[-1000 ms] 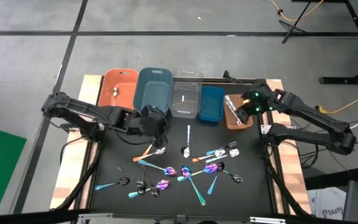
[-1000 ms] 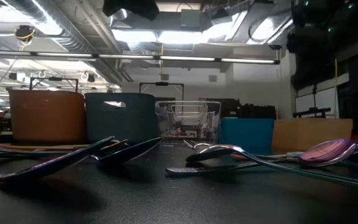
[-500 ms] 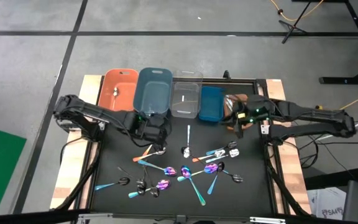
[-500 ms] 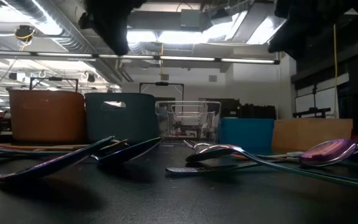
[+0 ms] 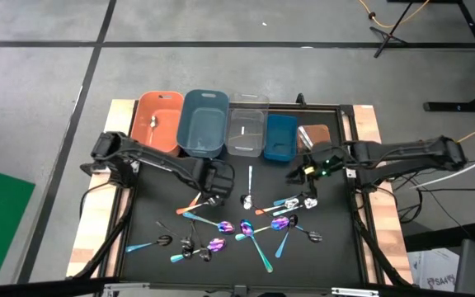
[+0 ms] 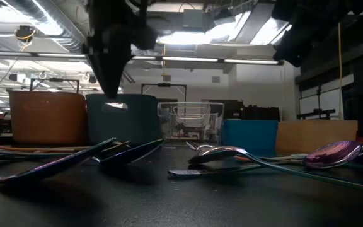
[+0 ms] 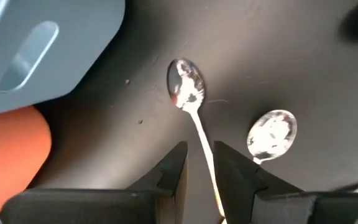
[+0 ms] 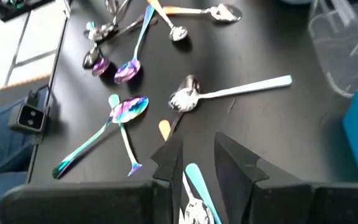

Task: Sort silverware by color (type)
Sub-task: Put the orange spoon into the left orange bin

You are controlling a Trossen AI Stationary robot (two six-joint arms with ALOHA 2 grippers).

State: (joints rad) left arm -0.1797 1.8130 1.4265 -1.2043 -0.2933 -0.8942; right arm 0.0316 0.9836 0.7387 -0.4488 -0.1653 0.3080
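Note:
Several spoons lie scattered on the black mat (image 5: 237,216): silver, iridescent purple with teal handles, blue-handled, orange-handled. My left gripper (image 5: 218,181) hangs open low over the mat. In its wrist view, the left gripper (image 7: 199,171) straddles the slim handle of a silver-bowled spoon (image 7: 186,87) without touching it. My right gripper (image 5: 308,175) is open above the spoons on the mat's right side. A blue-handled spoon (image 8: 194,180) lies just below its fingers (image 8: 169,163). In the low view, the left gripper (image 6: 109,60) hangs in front of the grey-blue bin.
Five bins stand along the far edge: orange (image 5: 157,120), grey-blue (image 5: 204,122), clear (image 5: 246,124), blue (image 5: 280,136), brown (image 5: 315,134). The orange and brown bins hold utensils. A second silver spoon (image 7: 272,134) lies beside the left gripper, and another silver spoon (image 8: 188,98) lies ahead of the right.
My left gripper has come away from the grey-blue bin toward the near edge and dropped low over the mat. My right gripper has moved from above the brown bin toward the near edge and over the spoons on the right. The spoons have stayed put.

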